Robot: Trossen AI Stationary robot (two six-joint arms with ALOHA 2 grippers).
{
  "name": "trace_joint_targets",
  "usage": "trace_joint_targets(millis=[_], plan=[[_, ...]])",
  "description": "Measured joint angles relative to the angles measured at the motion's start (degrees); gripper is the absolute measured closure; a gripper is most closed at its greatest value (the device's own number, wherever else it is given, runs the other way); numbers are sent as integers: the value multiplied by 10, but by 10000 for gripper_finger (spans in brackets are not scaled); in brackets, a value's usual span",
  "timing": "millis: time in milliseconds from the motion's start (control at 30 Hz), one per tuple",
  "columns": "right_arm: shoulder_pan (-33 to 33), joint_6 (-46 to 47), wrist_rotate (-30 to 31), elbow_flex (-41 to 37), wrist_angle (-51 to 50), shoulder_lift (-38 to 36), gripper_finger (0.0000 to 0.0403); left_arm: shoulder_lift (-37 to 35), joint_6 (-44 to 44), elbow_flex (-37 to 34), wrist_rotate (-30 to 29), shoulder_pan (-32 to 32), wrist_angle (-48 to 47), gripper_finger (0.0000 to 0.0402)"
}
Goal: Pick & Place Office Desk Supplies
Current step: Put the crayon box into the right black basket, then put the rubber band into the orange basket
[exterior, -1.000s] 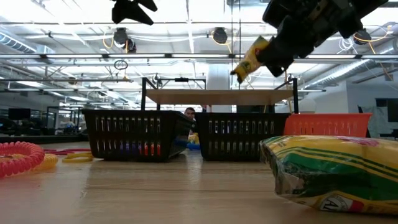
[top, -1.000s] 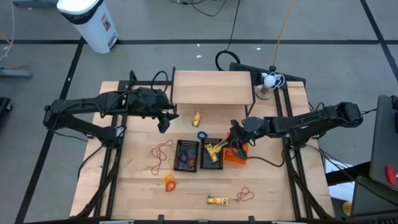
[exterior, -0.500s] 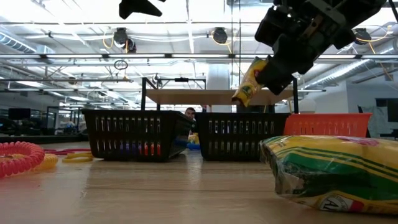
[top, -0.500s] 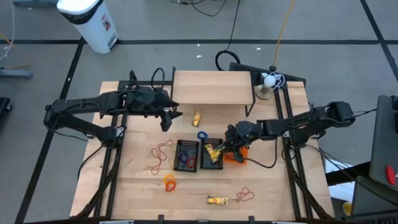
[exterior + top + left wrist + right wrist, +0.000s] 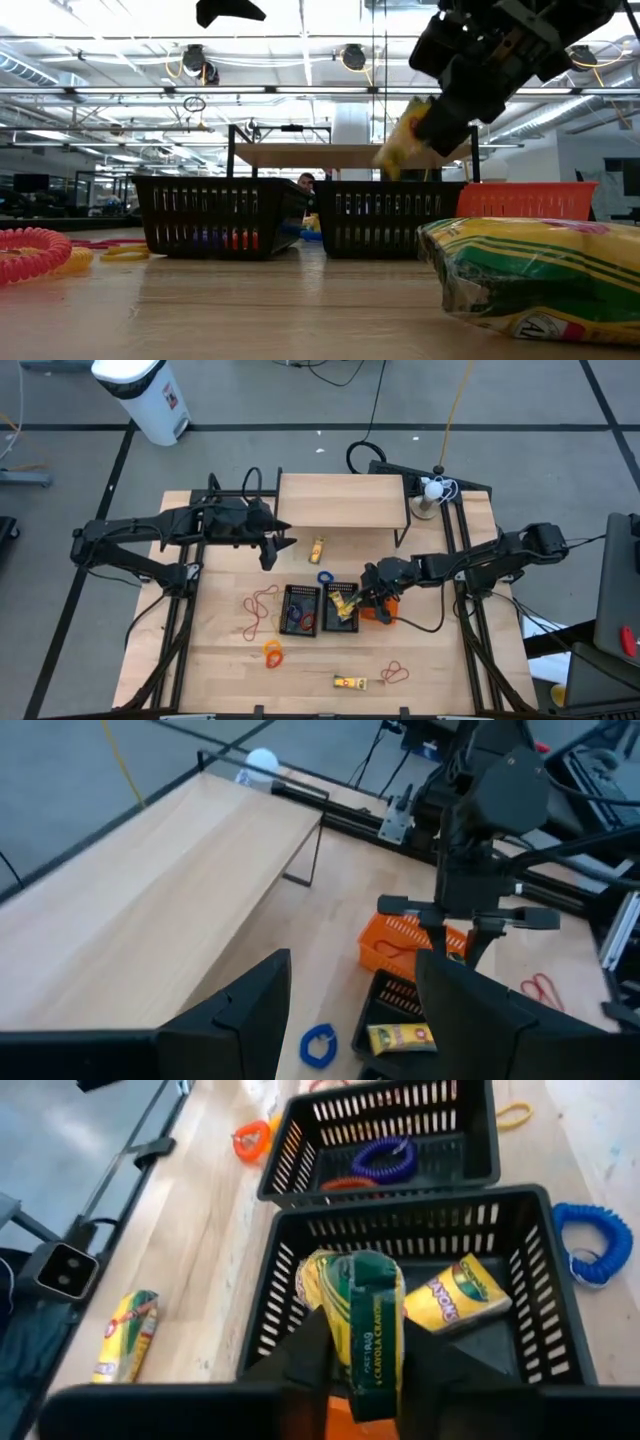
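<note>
My right gripper (image 5: 366, 592) is letting go of a yellow and green crayon pack (image 5: 364, 1335) and hovers over the right black basket (image 5: 520, 1335). A second crayon pack (image 5: 455, 1296) lies flat on that basket's floor. The left black basket (image 5: 300, 610) holds a purple coil (image 5: 388, 1155) and an orange loop (image 5: 350, 1183). More packs lie on the table, one (image 5: 318, 550) near the shelf and one (image 5: 350, 682) by the near edge. My left gripper (image 5: 268, 554) is open, raised above the table in front of the wooden shelf, touching nothing. My right gripper is releasing the crayon pack between its two fingers (image 5: 312, 1348), which lie on its flat sides at the upper part (image 5: 352, 1305). The fingers slant downward from the table's right. The pack is lifted clear and sticks out below the fingertips, tilted (image 5: 405, 135), above the right black basket.
An orange basket (image 5: 382, 610) stands right of the black ones. A blue coil (image 5: 325, 577), red rubber bands (image 5: 260, 602) (image 5: 395, 673) and an orange coil (image 5: 272, 652) lie loose on the table. A raised wooden shelf (image 5: 342, 500) stands at the far side.
My right gripper has moved down, lowering the crayon pack above the right black basket. My left gripper has drifted slightly toward the right.
</note>
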Motion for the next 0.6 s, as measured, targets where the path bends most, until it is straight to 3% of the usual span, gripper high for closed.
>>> trace_joint_targets(millis=[167, 300, 467, 600], plan=[[0, -5, 0, 0, 36, 6, 251, 0, 37, 0, 0, 0, 9, 188], [0, -14, 0, -1, 55, 8, 216, 0, 8, 0, 1, 0, 9, 188], [0, -41, 3, 0, 79, -21, 199, 0, 13, 0, 27, 0, 7, 188], [0, -85, 53, 0, 58, -75, 204, 0, 20, 0, 33, -1, 7, 188]])
